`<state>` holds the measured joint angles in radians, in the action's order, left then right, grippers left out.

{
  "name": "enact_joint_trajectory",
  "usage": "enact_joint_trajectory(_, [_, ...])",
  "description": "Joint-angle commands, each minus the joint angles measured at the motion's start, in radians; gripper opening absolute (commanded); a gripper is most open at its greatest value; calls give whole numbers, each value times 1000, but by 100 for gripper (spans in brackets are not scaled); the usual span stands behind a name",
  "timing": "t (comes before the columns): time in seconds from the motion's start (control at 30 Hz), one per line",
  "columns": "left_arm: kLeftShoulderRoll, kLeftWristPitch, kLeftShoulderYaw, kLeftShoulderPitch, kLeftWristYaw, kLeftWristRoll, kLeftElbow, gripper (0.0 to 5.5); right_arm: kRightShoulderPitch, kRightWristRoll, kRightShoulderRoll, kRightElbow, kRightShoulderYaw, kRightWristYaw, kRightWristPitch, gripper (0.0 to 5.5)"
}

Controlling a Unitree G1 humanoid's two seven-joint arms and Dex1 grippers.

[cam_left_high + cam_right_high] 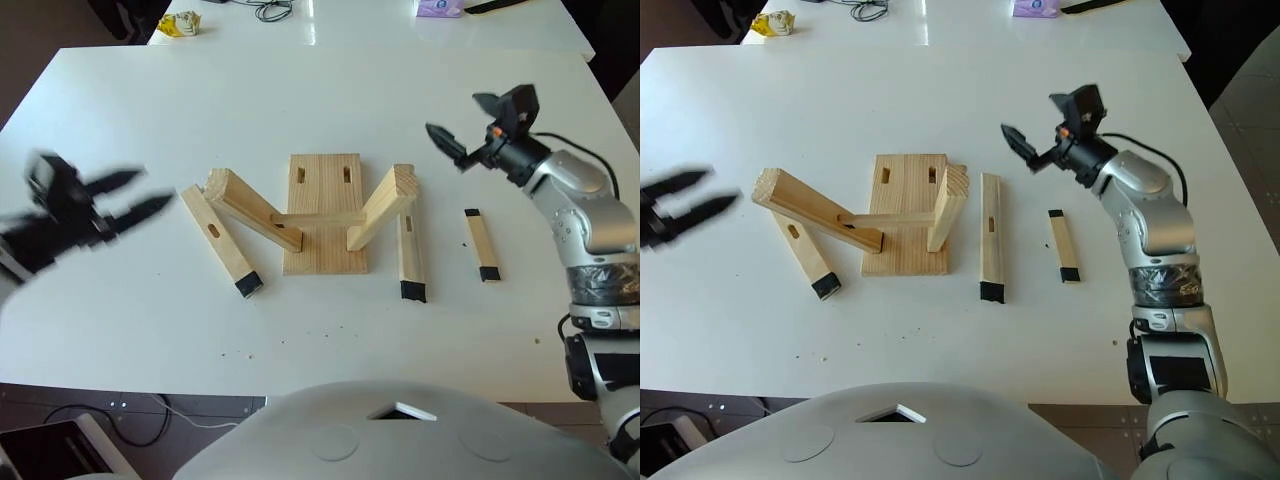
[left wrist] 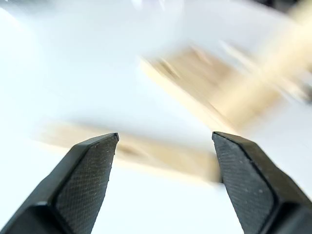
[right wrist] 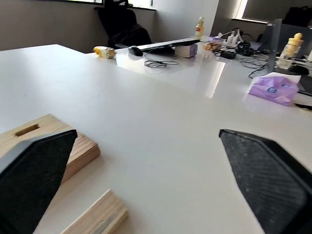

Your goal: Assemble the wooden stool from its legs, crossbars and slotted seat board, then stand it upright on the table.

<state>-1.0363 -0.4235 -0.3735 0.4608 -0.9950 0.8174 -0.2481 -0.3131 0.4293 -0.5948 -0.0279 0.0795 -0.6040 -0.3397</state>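
Observation:
The slotted seat board (image 1: 323, 190) lies flat at the table's middle. Two wooden legs (image 1: 250, 207) (image 1: 385, 203) joined by a thin crossbar (image 1: 318, 218) lean over it. A loose slotted leg (image 1: 220, 242) with a black foot lies to the left and another loose leg (image 1: 410, 258) to the right. A short crossbar (image 1: 481, 243) lies farther right. My left gripper (image 1: 152, 190) hovers open to the left of the parts, blurred; its wrist view shows the open gripper (image 2: 165, 136) over blurred wood. My right gripper (image 1: 455, 113) is open above the table, behind the short crossbar, holding nothing.
A second white table behind carries a yellow packet (image 1: 182, 22), cables (image 1: 272, 10) and a purple pack (image 1: 438, 8). Bare white tabletop (image 1: 150, 110) spreads around the parts. The table's front edge (image 1: 150, 385) runs close below them.

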Motion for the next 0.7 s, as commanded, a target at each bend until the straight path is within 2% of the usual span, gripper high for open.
enact_joint_trajectory(0.03, [9, 7, 68, 9, -92, -62, -60, 358, 39, -40, -17, 32, 46, -119, 31, 540])
enact_joint_trajectory(0.13, [10, 49, 81, 61, -146, -154, 27, 358, 29, -59, 1, 13, 69, -182, 52, 540])
enact_joint_trajectory(0.27, [63, 13, 122, 26, -146, -127, -82, 358, 32, -63, 33, 20, 96, -246, 60, 540])
enact_joint_trajectory(0.4, [163, -23, 258, -100, -74, -128, -199, 358, -7, -80, 78, -7, 127, -291, 67, 540])
enact_joint_trajectory(0.5, [223, -43, 285, -157, -10, -129, -219, 353, -68, -113, 104, -90, 140, -318, 88, 500])
enact_joint_trajectory(0.7, [276, -21, 364, -208, 5, -195, -180, 260, -118, -100, 112, -132, 147, -450, 110, 400])
